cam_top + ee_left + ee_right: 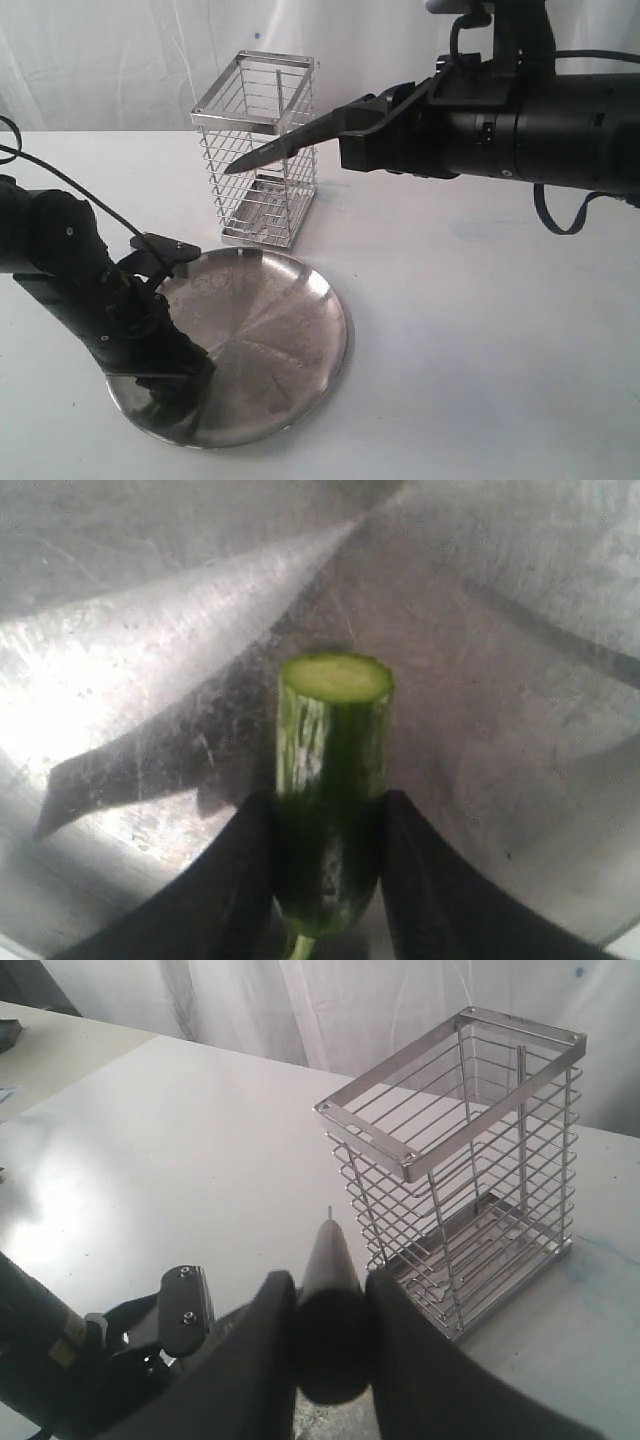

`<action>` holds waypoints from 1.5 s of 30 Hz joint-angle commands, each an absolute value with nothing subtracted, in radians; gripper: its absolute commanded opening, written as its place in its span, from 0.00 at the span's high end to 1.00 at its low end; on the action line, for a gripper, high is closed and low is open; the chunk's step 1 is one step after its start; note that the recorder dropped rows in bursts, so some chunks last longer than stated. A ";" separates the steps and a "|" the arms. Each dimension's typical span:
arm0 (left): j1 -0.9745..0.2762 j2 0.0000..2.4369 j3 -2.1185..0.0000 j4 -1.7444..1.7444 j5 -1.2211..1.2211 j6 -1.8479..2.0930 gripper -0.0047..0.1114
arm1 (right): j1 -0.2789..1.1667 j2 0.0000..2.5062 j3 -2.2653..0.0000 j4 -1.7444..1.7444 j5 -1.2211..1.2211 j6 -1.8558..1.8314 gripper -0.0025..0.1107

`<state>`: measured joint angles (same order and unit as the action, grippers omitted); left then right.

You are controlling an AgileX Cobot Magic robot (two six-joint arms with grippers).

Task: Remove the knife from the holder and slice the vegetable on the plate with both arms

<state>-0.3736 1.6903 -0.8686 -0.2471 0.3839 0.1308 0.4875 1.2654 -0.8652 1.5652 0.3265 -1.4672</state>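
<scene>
While knife (pixel 285 150) hangs beside holder (pixel 256 215) | vegetable (pixel 330 760) clamped near plate (pixel 275 335) rim

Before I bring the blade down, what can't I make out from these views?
- Exterior view: the vegetable is hidden behind the left gripper, so its spot on the plate is unclear.
- Left wrist view: the vegetable's stem end is cut off by the frame edge.
- Right wrist view: the knife is seen end-on. The handle hides most of the blade, so which way its edge faces cannot be told.
</scene>
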 commanded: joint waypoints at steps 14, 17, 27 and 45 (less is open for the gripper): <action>-0.373 1.463 -0.950 -0.197 0.566 0.109 0.43 | 0.488 1.259 -0.872 1.573 0.340 -1.481 0.98; -0.373 1.412 -0.950 -0.206 0.599 0.109 0.43 | 0.488 1.255 -0.872 1.573 0.372 -1.481 0.98; -0.373 1.326 -0.828 -0.357 0.576 0.168 0.43 | 0.488 1.180 -0.846 1.588 0.433 -1.452 0.98; -0.373 1.248 -0.730 -0.605 0.276 0.393 0.46 | 0.488 1.139 -0.834 1.615 0.532 -1.430 0.98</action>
<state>-0.3736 1.2756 -0.7377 -0.5940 0.2982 0.3926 0.4880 1.1511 -0.8422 1.6089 0.5146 -1.4352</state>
